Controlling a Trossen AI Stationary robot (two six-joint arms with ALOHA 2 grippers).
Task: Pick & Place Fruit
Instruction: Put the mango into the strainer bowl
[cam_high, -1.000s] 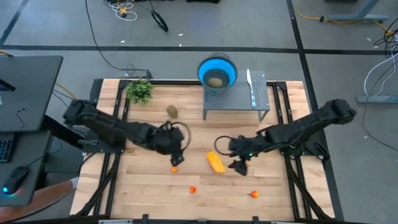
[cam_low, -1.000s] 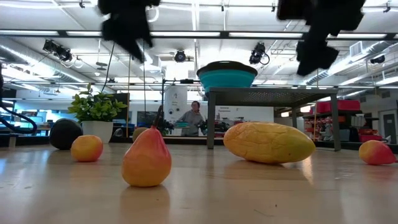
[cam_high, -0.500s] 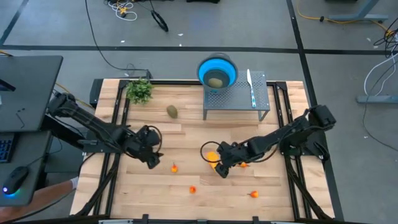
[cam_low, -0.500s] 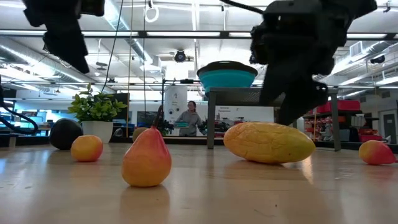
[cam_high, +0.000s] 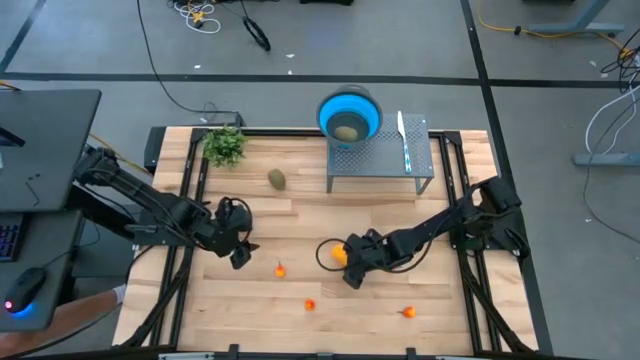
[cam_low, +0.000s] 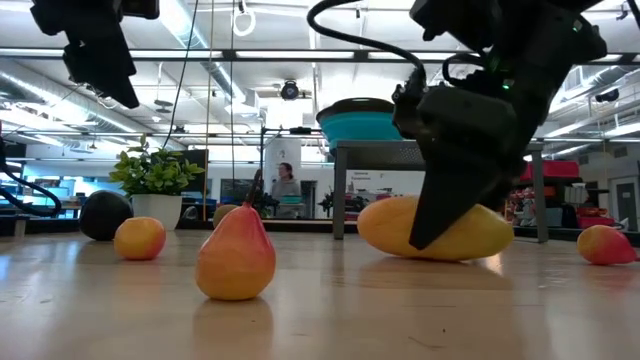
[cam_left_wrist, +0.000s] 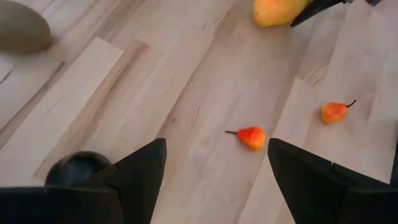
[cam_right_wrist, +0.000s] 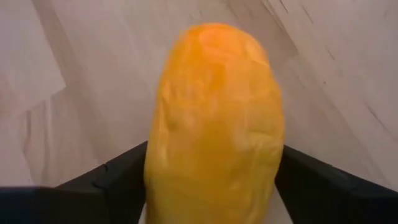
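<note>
The oblong yellow fruit (cam_right_wrist: 214, 118) lies on its side on the wooden table (cam_high: 300, 225), mostly hidden under my right gripper in the high view (cam_high: 339, 254). My right gripper (cam_high: 350, 268) is low and open, one finger on each side of it. My left gripper (cam_high: 240, 252) is open and empty, raised over the table's left part. The dark round fruit (cam_left_wrist: 78, 169) lies under it. Three tiny orange-red fruits (cam_high: 280, 269) (cam_high: 310, 305) (cam_high: 407, 312) lie near the front. One brown-green oval (cam_high: 276, 179) lies on the table, another (cam_high: 346, 130) in the blue bowl. My right gripper has its fingers (cam_right_wrist: 124, 177) level along the yellow fruit's two long sides (cam_right_wrist: 163, 155), and the fruit lies on the table. I cannot tell whether the fingers touch it.
A metal mesh rack (cam_high: 385, 165) stands at the back and carries the blue bowl (cam_high: 325, 112) and a slim knife (cam_high: 403, 135). A green leafy sprig in a pot (cam_high: 224, 146) stands at the back left. A person (cam_low: 286, 190) shows far behind the table.
My right gripper has gone toward the table's left edge and down, and its fingers now stand on either side of the yellow fruit. My left gripper has gone toward the table's left edge, away from the small orange-red fruit. The fruits have stayed where they were.
</note>
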